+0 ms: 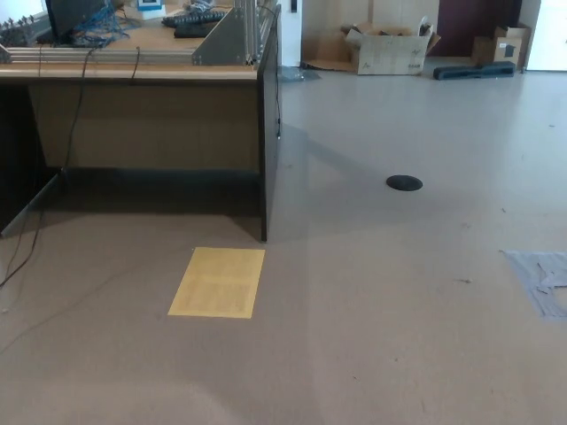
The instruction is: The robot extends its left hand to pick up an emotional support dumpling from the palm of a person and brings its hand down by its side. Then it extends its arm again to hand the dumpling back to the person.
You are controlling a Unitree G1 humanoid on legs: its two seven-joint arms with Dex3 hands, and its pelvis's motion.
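Neither the dumpling nor the person's hand shows in the head view. Neither of my hands is in the picture either. The grey floor (372,292) in front of me is visible.
A wooden desk (151,97) with a dark side panel stands at the upper left, cables hanging beneath it. A yellow sheet (218,282) lies on the floor. A black round floor cap (404,183) sits mid-right. Cardboard boxes (390,44) stand at the back, grey tape patches (542,279) at right.
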